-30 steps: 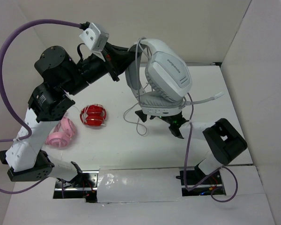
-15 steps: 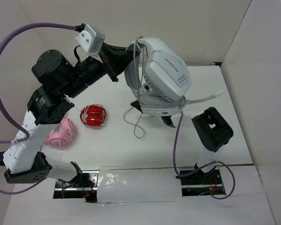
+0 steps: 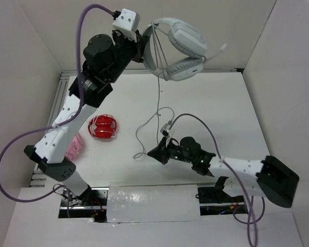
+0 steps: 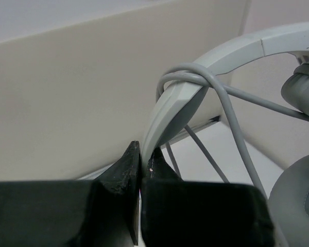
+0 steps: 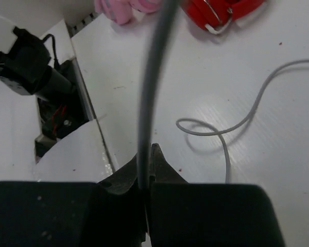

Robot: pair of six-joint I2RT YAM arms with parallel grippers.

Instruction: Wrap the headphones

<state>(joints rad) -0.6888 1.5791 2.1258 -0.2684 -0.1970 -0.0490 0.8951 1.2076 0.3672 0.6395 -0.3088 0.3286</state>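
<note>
Two holds in play. Headphones (image 3: pixel 181 46) aloft near back wall, clear of table (image 3: pixel 247 118). Left hand (image 4: pixel 142 157) pinched tight on edge of headband (image 4: pixel 237 54). Right hand (image 5: pixel 146 157) low near front, clamped on cable (image 3: pixel 157 98). We judge headset rigid, fairly light, slick plastic, so thin-edge pinch may slip. Cable limp, springy, looped over band, seemingly twice. Best holds: headband, cable near free end.

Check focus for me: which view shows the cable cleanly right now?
Top external: evenly lit, sharp, cable thin but traceable. Left wrist: cable loops over the headband crisp. Right wrist: cable at the right gripper blurs into a thick streak; its loop on the table is sharp.
</note>
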